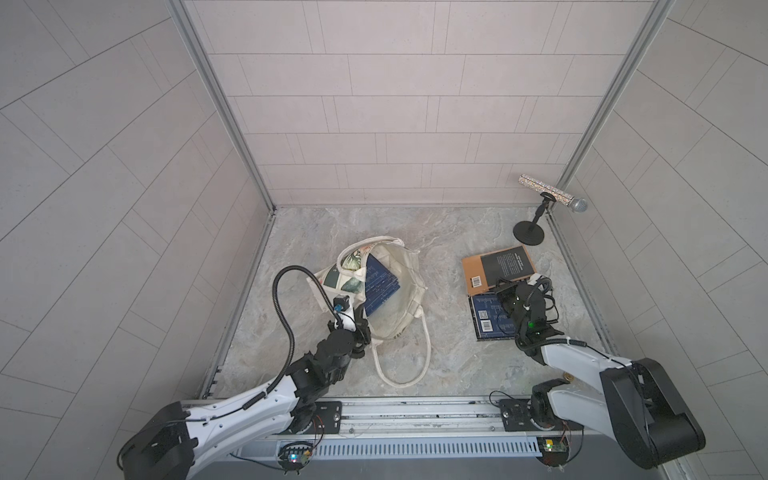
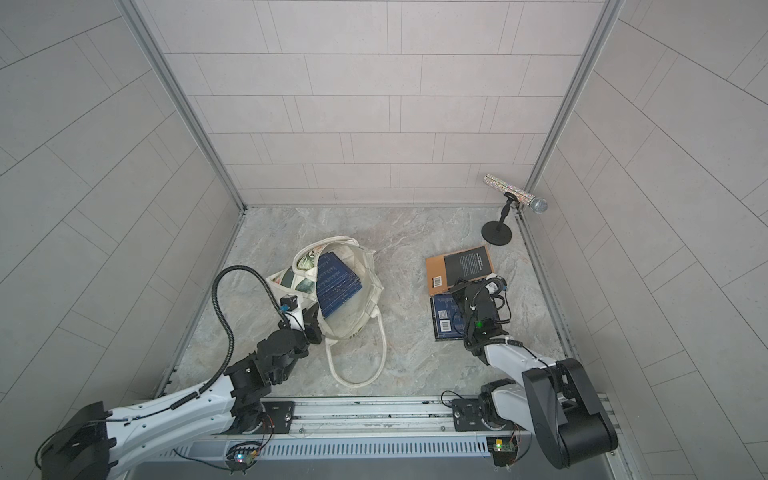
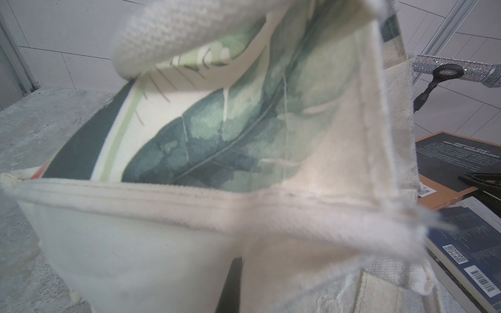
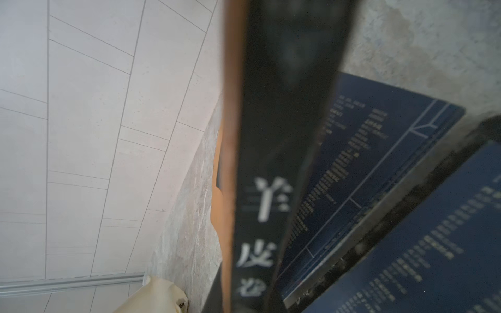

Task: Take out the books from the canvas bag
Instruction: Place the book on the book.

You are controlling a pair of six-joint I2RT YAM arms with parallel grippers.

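The left jaws pinch the canvas bag by its rim; the right jaws clamp the orange-brown book, seemingly setting it down. Next: release, then fetch the navy books just beyond the left jaws

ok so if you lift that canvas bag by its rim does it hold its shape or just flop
Probably floppy: the canvas bag already sags in folds around its mouth, so it likely won't hold shape. The navy books inside would likely weigh it down and slide toward the low side. Its loose handle would probably trail behind.
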